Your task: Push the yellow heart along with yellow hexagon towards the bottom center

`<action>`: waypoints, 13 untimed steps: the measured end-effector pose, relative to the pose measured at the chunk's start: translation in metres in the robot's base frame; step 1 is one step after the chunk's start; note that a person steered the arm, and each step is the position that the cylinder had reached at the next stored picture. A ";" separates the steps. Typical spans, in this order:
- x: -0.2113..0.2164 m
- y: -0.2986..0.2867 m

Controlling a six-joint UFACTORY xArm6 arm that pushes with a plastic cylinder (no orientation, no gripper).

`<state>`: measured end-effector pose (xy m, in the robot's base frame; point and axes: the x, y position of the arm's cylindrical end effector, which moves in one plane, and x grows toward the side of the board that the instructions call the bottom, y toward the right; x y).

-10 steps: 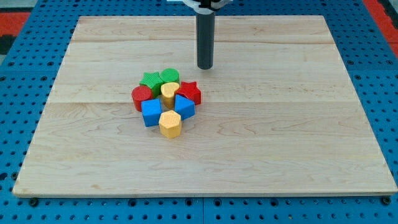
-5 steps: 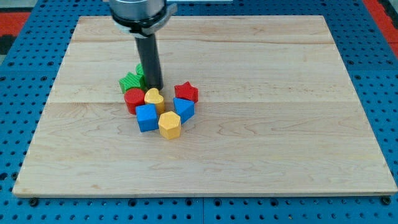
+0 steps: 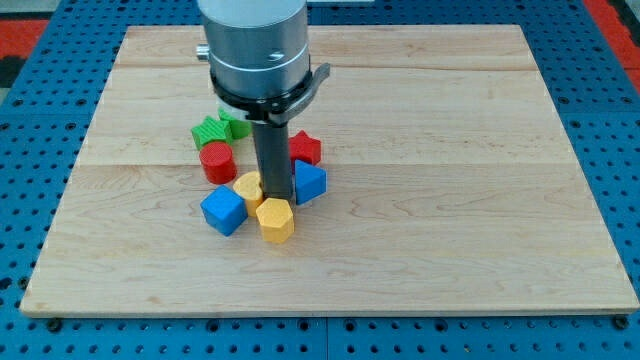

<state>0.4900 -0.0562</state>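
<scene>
My tip (image 3: 271, 199), a bare rod end effector that holds nothing, sits at the top edge of the yellow hexagon (image 3: 275, 221), with the yellow heart (image 3: 247, 187) touching its left side. Both lie left of the counter's (image 3: 480, 250) middle, so the bottom centre is down and slightly right.

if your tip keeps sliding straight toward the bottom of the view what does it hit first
My tip sits just above the yellow hexagon, with the yellow heart at its left. Heading toward the view's bottom, it would likely meet the hexagon first; they may already touch.
</scene>
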 end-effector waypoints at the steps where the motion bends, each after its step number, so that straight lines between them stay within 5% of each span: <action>1: -0.015 -0.004; 7: -0.006 -0.136; 9: -0.012 0.010; 12: 0.038 -0.009; 13: 0.051 0.035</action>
